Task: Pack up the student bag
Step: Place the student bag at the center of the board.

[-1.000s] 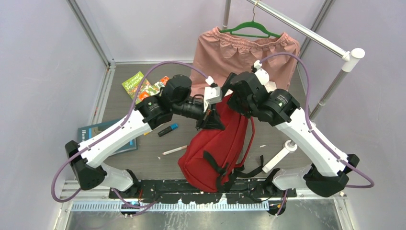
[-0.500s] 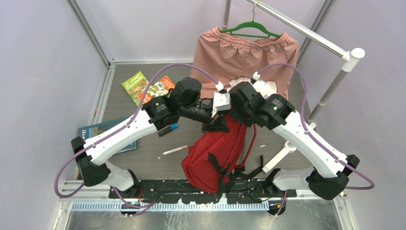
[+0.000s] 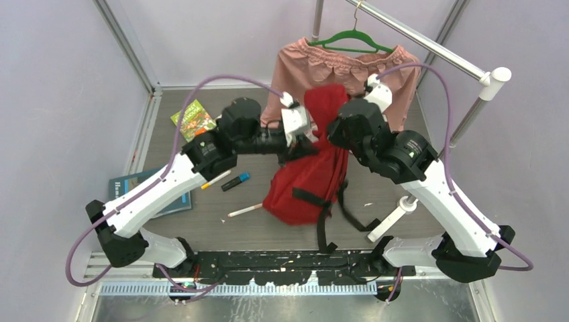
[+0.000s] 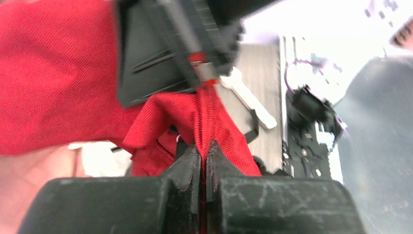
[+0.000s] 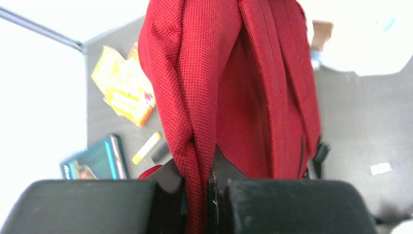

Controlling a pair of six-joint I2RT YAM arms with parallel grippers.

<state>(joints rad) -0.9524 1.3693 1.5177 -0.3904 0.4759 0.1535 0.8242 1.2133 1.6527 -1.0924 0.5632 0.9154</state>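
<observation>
Top external view, from the left: a teal book (image 3: 124, 186) and a green book (image 3: 192, 117) lie on the table (image 3: 201, 228). A marker (image 3: 235, 182) and a white pen (image 3: 245, 210) lie nearer the middle, all apart from the bag (image 3: 305, 191). The bag is in the centre between the two arms, with its upper end lifted and its lower end hanging clear of the table. Its black straps (image 3: 323, 231) trail toward the near edge.

The left gripper (image 4: 203, 163) is closed tight on a ridge of red fabric at the bag's upper left, and its wrist view shows the weave pinched between the fingers. The right gripper (image 5: 207, 192) is likewise clamped narrow on a fold of the bag's top edge. Behind the raised end hangs a pink garment (image 3: 349, 70).

The step in hand looks like raising the bag's top to stand it up and open its mouth. Whether the zip is undone cannot be told. To do this well, both grips should rise at an even height so the bag does not twist, with the base then set on the table for support. Drawing the two folds gently apart would spread the opening without pulling cloth out of either pinch. The raised end should stop short of the garment, and the straps should not be allowed to snag near the arm bases.
</observation>
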